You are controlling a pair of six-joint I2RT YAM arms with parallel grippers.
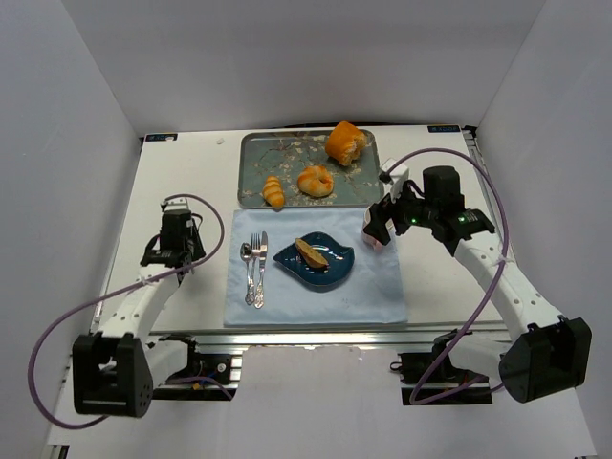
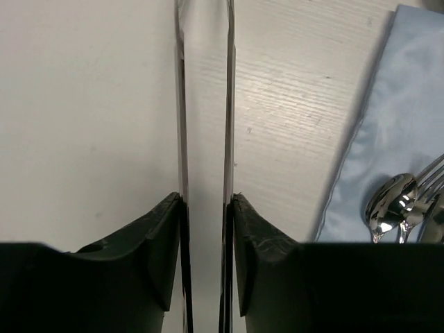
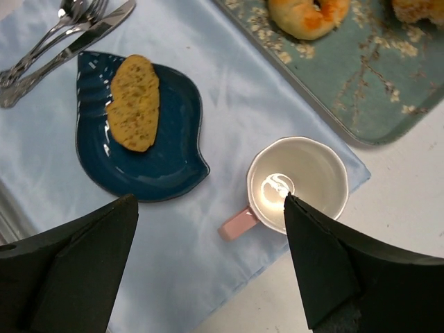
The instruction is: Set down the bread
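A: Nearest us in the right wrist view are the two dark fingers of the right gripper (image 3: 209,201); how do we read them?

B: Spread wide, nothing between them, touching nothing; they hang over the white cup (image 3: 298,177) with the pink handle, which sits near the far right corner of the pale blue cloth (image 3: 208,76).

A: And the bread (image 3: 133,103)?

B: It lies flat on the dark blue shell-shaped plate (image 3: 170,163), pale face up, well apart from the claw; we judge it placed, since nothing grips it and it rests there with one end over the rim.

A: Why there?

B: We take it for a place setting; the plate is mid-cloth, with the spoon (image 2: 388,202), fork (image 2: 431,170) and knife (image 3: 90,33) to its left and the cup to its right; the flowered tray (image 3: 361,83) on the far side holds the orange bun (image 1: 344,143), a golden roll (image 1: 316,180) and a small ridged croissant (image 1: 274,191), the serving stock, we suppose.

A: The left gripper (image 2: 205,69)?

B: It is over bare table (image 2: 83,104) left of the cloth, out of the way; its dark fingers hold a pair of thin metal tongs, with the table showing between the tongs' arms.
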